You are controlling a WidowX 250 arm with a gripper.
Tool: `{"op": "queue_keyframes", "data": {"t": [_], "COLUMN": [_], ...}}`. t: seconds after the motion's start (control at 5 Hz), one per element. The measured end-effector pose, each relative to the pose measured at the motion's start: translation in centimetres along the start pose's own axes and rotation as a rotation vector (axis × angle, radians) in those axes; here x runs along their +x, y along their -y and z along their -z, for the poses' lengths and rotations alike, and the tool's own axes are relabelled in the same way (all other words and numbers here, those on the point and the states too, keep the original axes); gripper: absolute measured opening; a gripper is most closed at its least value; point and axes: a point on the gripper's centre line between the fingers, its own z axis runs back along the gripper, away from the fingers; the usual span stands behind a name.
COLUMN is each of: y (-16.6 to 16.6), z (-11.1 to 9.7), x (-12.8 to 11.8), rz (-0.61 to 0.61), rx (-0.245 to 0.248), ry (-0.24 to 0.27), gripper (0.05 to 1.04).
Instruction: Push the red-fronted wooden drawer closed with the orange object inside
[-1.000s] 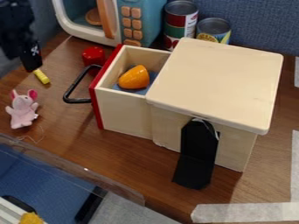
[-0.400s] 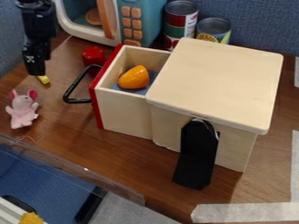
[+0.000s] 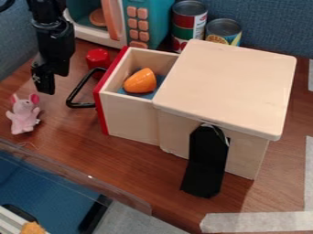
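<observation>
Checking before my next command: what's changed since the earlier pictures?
The pincer moved down and slightly right in the view, to just above the mouse and left of the handle. I can't tell if it took hold of anything. The mouse, open drawer and orange piece stayed put.

The toy mouse (image 3: 24, 116) is pink, with big, darker pink ears. It is on the left of the worktop (image 3: 125, 167), its head toward the far side.
</observation>
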Motion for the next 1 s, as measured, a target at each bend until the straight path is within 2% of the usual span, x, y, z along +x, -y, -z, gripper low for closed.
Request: {"op": "queue_keyframes", "data": {"t": [0.2, 0.8, 1.0], "y": [0.8, 0.4, 0.4], "z": [0.6, 0.9, 1.9], "x": [1.7, 3.9, 4.9], "rz": [0.05, 0.1, 0.099], "rx": [0.029, 0.083, 0.059], "ry": [0.01, 0.105, 0.121], "gripper": [0.999, 0.999, 0.999]}}
